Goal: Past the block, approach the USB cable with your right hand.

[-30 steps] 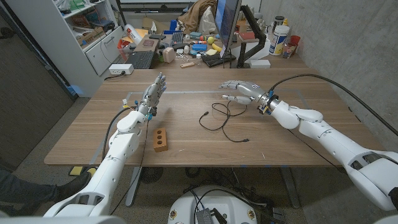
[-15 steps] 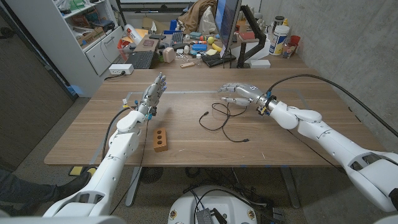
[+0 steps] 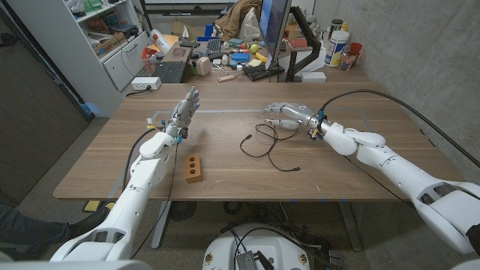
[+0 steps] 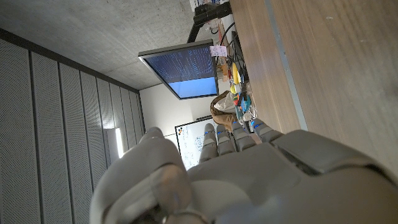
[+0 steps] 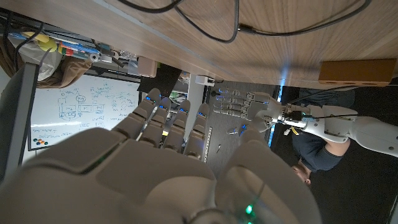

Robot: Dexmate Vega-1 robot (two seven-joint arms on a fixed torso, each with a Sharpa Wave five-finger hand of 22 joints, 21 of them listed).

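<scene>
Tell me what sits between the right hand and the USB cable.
Nothing visible does. The right hand hovers open by the far loops of the USB cable, with bare table around. The wooden block lies well off toward the left arm.

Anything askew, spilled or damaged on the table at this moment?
Nothing stands out. The USB cable lies in a loose tangle, the block sits intact near the front edge, and both hands, left and right, are open, holding nothing.
</scene>
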